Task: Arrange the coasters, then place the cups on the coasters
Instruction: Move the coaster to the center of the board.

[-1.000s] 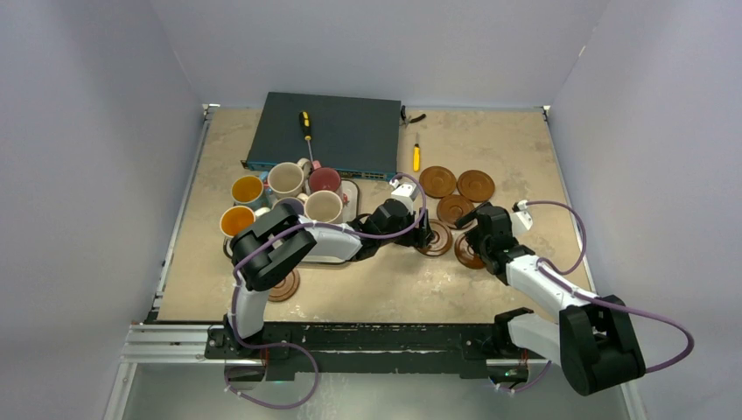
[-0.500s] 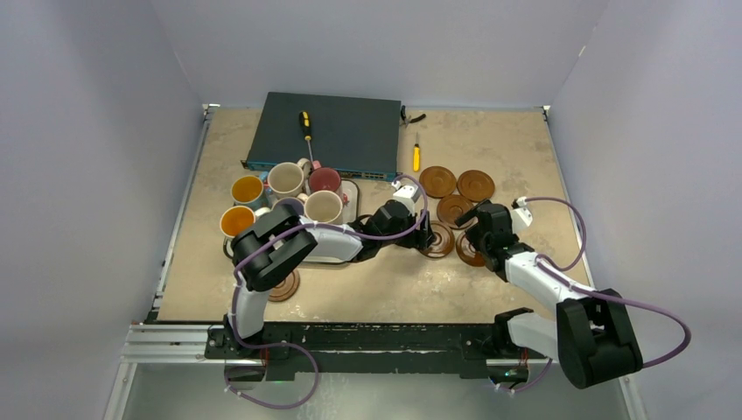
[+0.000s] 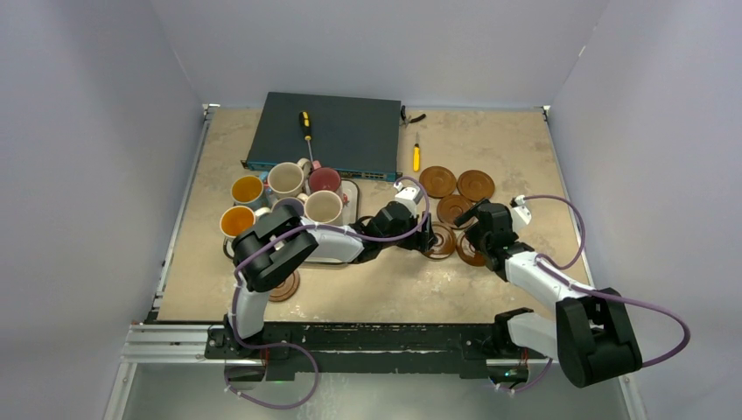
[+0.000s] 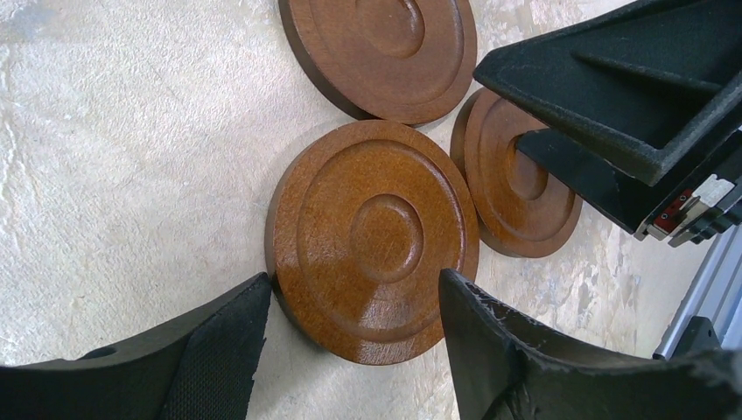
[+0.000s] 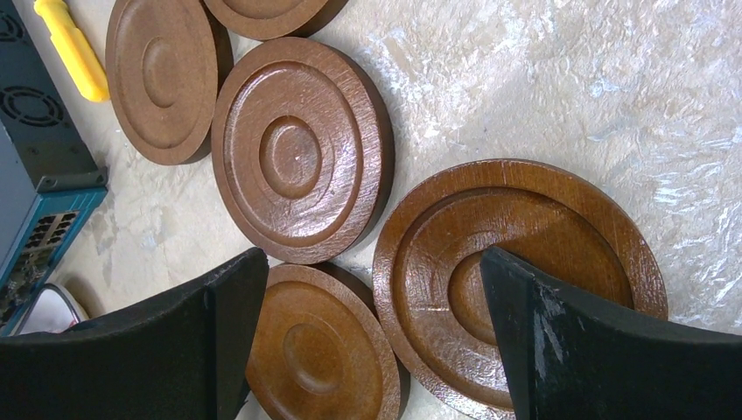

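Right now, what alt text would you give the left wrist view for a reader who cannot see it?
The open left pincer straddles a brown ringed coaster lying flat on a beige table. A second coaster lies beyond it, and a third coaster to the right is partly hidden by the right pincer.

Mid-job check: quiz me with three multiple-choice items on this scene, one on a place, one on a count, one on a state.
1. The black-and-yellow screwdriver lies: A on the dark switch box; B on the tray; C on the bare table.
2. Coasters in the left wrist view: A one; B three; C five.
3. The right gripper is: A shut on a cup; B shut on a coaster; C open.
Answers: 1 A, it rests on the box's top; 2 B, three discs show; 3 C, its fingers stand wide apart.
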`<state>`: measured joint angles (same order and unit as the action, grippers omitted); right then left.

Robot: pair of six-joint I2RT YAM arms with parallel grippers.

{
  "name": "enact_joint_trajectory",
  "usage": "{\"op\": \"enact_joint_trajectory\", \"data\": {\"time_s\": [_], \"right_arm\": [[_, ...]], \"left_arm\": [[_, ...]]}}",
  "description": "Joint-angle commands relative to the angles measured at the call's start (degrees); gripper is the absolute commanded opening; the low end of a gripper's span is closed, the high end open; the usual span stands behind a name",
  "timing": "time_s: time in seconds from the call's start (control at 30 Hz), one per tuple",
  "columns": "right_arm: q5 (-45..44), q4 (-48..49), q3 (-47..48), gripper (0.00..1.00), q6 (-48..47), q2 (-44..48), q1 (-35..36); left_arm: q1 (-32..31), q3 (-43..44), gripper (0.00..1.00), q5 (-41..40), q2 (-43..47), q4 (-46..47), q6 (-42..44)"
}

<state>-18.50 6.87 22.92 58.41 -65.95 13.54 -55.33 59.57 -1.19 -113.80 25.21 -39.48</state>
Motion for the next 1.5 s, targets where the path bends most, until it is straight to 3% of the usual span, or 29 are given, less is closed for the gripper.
{"op": "enact_joint_trajectory", "data": {"time_s": [0.0,0.9,1.23,1.47], "right_arm": [[-1.49,0.87,1.87,0.95,-1.40,-0.47,-0.52],[-0.67,3.14,1.93,0.95,-2.19,-2.90,-1.06],[-0.68,-2.81,3.90,0.97,-2.78,3.48,-1.06],[-2.52,-9.26,7.03,0.98,-5.84,11.57,-1.06]], "left_arm": [[-0.76,1.89,0.66,0.67,-0.99,1.44,-0.44],[-0.95,4.22,0.66,-1.82,-0.66,-1.58,0.96],[-0.84,7.57,0.76,-4.79,2.26,-6.41,5.91],[-0.91,6.36,0.80,-9.85,10.72,-10.60,9.02]]}}
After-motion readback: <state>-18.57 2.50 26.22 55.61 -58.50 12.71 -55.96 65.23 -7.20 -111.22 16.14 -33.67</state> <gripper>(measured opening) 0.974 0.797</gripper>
